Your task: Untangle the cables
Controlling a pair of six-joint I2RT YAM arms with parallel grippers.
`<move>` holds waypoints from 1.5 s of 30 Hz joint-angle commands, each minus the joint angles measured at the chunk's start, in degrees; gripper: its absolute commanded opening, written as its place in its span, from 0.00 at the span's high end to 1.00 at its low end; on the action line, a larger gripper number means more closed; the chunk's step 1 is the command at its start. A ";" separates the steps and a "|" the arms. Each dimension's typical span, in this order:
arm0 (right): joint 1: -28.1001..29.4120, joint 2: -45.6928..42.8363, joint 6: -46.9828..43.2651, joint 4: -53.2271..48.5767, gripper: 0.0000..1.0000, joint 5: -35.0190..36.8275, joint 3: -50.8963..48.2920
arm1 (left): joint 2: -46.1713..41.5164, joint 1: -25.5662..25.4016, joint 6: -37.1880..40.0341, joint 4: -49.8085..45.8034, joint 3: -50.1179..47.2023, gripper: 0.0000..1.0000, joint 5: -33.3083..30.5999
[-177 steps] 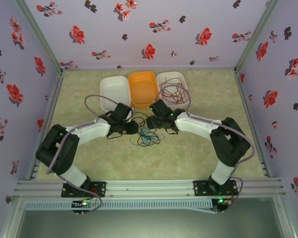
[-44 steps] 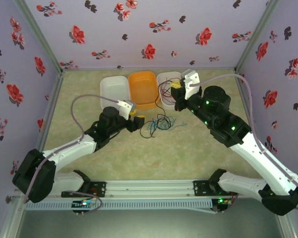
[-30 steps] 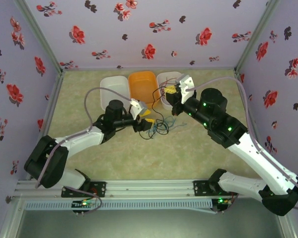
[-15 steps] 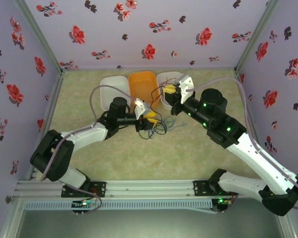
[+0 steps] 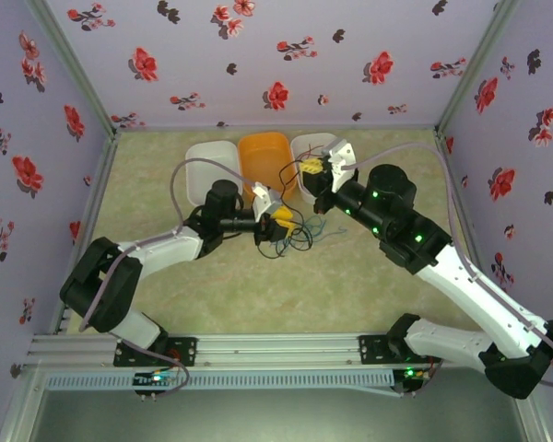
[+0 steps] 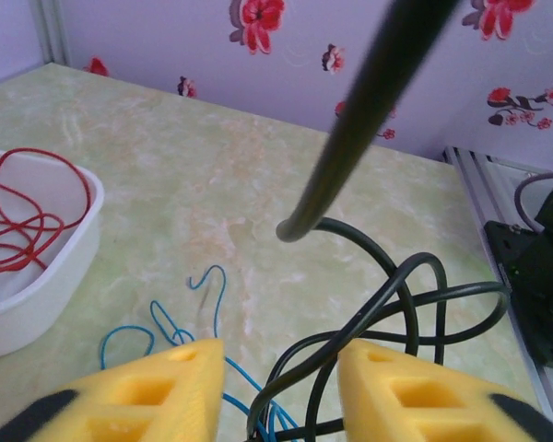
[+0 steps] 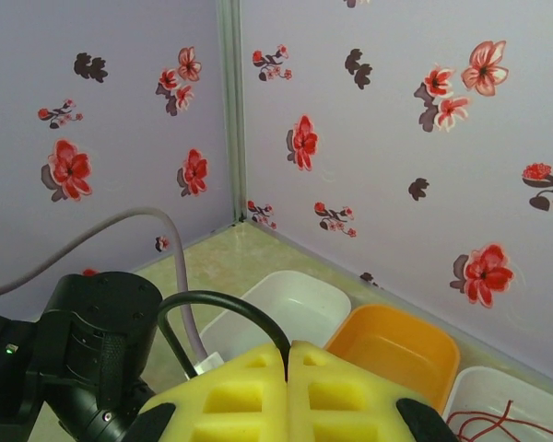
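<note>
At the far left of the row, the left white bin (image 5: 210, 170) and the orange bin (image 5: 263, 158) beside it showed nothing inside. Just in front of them the left end effector (image 6: 278, 373) was held well above the surface (image 5: 304, 295). Its yellow fingers stood apart, straddling loops of the black cable (image 6: 361, 106) without pinching them.

The cables lay in a loose knot right there. The black strands coiled over one another, and the light blue cable (image 6: 219, 295) ran under and beside them in small hooks. All of them looked very light, limp and springy. They would likely drag each other along rather than slide free, and a thin strand could slip from soft pads unless it was pinched squarely.

The best hold for the left side seemed to be a single black strand where it crossed between the fingers, clear of the blue one. That way the pull would separate the two rather than tighten them.

To the right and higher, the right end effector (image 7: 288, 364) was closed on the black cable, and a loop sprang out from the seam of its pads. From there a strand hung down to the knot.

Furthest right, the red cable (image 6: 37, 221) lay coiled in the right white bin (image 6: 78, 253), apart from the rest.
</note>
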 commanded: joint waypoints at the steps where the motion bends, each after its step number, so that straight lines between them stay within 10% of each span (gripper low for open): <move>1: 0.34 0.23 1.44 3.34 1.00 -0.53 -0.33 | 1.80 -0.57 0.08 1.67 2.29 0.52 2.33; 6: 0.42 0.28 1.97 3.52 1.00 -0.86 -0.17 | 4.33 -0.55 -1.65 3.38 3.39 0.58 2.33; 14: 0.38 0.02 1.97 3.59 1.00 2.27 -0.65 | 3.97 -0.47 -2.66 4.31 2.58 1.00 2.12; 45: 0.30 -7.64 -3.74 -1.84 1.00 34.81 4.48 | -9.77 0.90 -11.40 -1.58 -19.75 1.00 -32.15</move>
